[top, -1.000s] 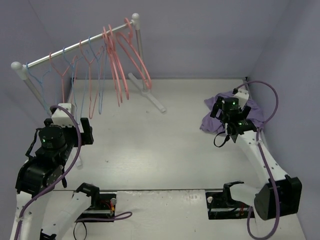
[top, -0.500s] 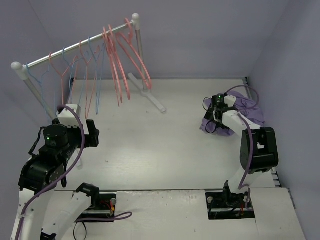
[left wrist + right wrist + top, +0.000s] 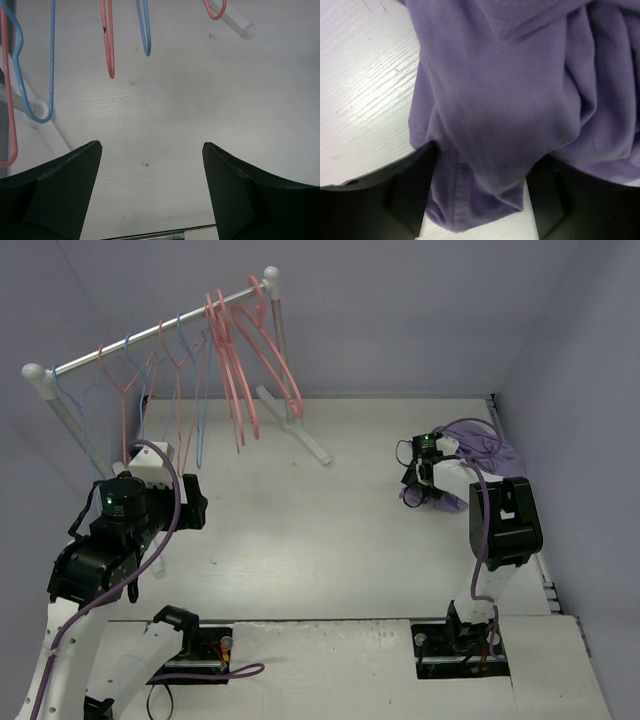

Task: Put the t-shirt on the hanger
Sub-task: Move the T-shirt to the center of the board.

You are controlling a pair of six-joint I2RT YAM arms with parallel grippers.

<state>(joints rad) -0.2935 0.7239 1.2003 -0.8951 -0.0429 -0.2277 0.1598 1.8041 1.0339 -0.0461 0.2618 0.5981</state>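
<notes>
While I watch the overhead feed, I take the rack (image 3: 150,335) as my reference: a metal rail slanting up from its left post to its right post. The hanger (image 3: 265,360) I'm after is one of the thick salmon-pink ones. It hangs by its curled hook among several alike, bunched at the right end of the rail, just beside the right post. Further left along the rail hang the thin blue wire hangers (image 3: 145,30) and the thin pink-red wire hangers (image 3: 107,40), mixed together.

The t-shirt (image 3: 490,455) is purple and lies crumpled on the table (image 3: 300,530), well apart from the rack, off beyond its right end. None of it is on any hanger.

My right gripper (image 3: 485,155) is down at the edge of that heap on the side facing the rack. In its wrist view the jaws stand wide apart with a thick fold of purple cloth lying between them. The cloth fills most of the gap, and I can't tell whether either finger actually presses on it. Bare white table shows on the left of that view.

My left gripper (image 3: 151,147) is near the rack's left end, in front of the wire hangers. Its jaws are also spread wide, with only tabletop between them. The lower loops of a blue and a pink-red wire hanger hang in the upper part of its view, clear of the fingers. One of the rack's white feet (image 3: 230,17) lies in the top corner.
</notes>
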